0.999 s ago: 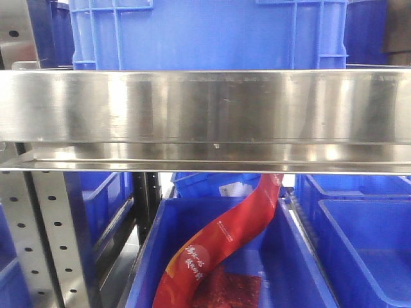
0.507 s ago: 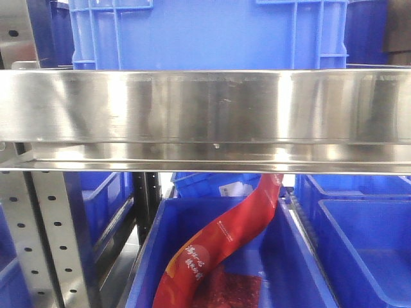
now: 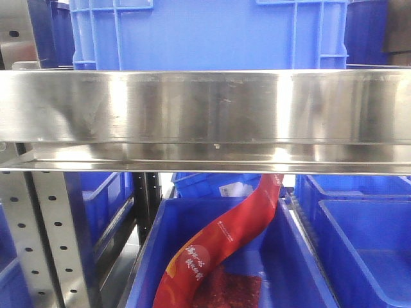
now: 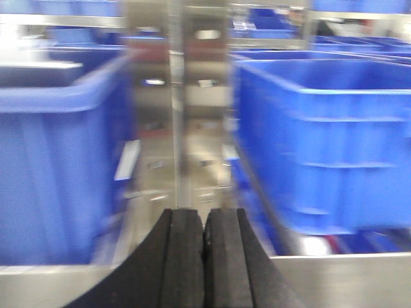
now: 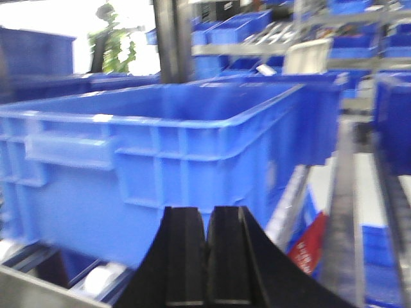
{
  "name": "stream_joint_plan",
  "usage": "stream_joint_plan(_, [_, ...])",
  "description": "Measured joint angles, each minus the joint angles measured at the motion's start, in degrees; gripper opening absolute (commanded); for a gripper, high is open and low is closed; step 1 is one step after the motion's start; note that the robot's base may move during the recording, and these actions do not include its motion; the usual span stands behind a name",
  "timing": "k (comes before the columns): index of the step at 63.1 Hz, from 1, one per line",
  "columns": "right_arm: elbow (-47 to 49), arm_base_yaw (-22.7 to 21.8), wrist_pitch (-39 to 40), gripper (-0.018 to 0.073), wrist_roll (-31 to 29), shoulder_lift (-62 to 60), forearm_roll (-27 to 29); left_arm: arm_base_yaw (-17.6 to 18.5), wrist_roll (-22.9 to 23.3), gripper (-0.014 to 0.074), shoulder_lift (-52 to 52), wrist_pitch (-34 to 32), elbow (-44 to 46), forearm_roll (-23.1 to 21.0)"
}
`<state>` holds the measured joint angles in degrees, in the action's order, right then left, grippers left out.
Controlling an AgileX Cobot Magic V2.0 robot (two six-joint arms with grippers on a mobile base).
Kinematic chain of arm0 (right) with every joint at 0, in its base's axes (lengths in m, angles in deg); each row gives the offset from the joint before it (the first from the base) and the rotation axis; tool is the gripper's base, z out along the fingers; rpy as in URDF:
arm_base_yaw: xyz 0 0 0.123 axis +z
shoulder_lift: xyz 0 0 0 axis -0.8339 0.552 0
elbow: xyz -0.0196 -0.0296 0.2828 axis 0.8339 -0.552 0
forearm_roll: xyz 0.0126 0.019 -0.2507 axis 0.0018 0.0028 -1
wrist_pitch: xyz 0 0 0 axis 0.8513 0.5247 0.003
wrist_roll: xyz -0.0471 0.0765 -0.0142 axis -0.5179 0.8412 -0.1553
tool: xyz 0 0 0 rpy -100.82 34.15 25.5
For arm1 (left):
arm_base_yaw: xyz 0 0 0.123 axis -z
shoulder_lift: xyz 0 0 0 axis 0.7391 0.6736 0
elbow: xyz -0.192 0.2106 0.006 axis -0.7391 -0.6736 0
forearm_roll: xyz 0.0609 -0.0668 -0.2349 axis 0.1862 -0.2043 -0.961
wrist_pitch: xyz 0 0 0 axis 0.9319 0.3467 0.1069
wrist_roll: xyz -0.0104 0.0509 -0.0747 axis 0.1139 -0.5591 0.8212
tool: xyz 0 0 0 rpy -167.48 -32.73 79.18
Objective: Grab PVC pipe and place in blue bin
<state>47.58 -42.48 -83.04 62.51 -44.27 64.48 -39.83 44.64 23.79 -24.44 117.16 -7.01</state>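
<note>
PVC pipe cannot be made out in any of the three views. In the front view a steel shelf rail (image 3: 205,115) spans the middle of the frame, with a blue crate (image 3: 209,32) standing on it at the top. Below the rail, at lower centre, an open blue bin (image 3: 292,256) holds a long red package (image 3: 225,247) that leans diagonally from lower left to upper right. Another blue bin (image 3: 366,250) sits just beside it at lower right. In the blurred left wrist view the left tool (image 4: 204,256) at bottom centre is clenched, its two black fingers pressed together with nothing between them, facing a gap between two blue bins. The right tool (image 5: 207,256) is likewise clenched and empty, before a large blue bin (image 5: 148,167).
</note>
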Motion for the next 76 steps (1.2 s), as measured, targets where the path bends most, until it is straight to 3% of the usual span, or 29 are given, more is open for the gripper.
stream_joint_plan(14, [0.0, -2.1, -1.6, -0.0167, 0.1, -5.1, 0.0, -4.5, 0.0, -0.0111, -3.5, 4.1, 0.0, -2.3])
stream_joint_plan(76, [0.0, -2.3, -3.1, -0.0167, 0.1, -8.9, 0.0, -4.5, 0.0, -0.0111, -4.1, 4.6, 0.0, -2.3])
